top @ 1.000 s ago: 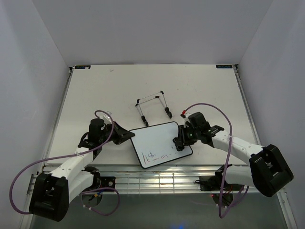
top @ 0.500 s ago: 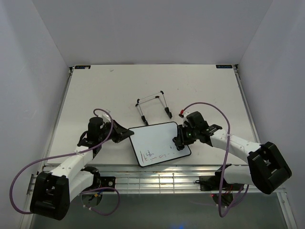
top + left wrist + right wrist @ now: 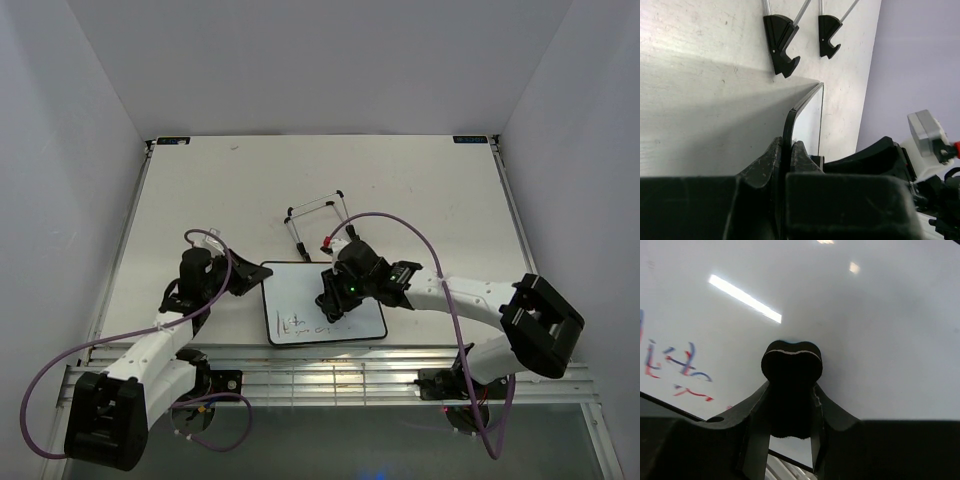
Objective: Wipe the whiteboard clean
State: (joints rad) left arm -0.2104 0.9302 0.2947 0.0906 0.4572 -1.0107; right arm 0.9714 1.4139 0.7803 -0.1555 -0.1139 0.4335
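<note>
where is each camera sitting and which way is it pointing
Top external: fixed above and behind, looking down at the table; both arms show.
Left wrist: low, facing along the table toward the stand feet; the left fingers clamp the whiteboard edge.
Right wrist: facing down onto the whiteboard face; the right fingers hold the eraser.
Shared: all three show the whiteboard.

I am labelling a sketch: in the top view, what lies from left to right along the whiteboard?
The left gripper on the whiteboard edge → handwriting → right gripper holding the eraser.
</note>
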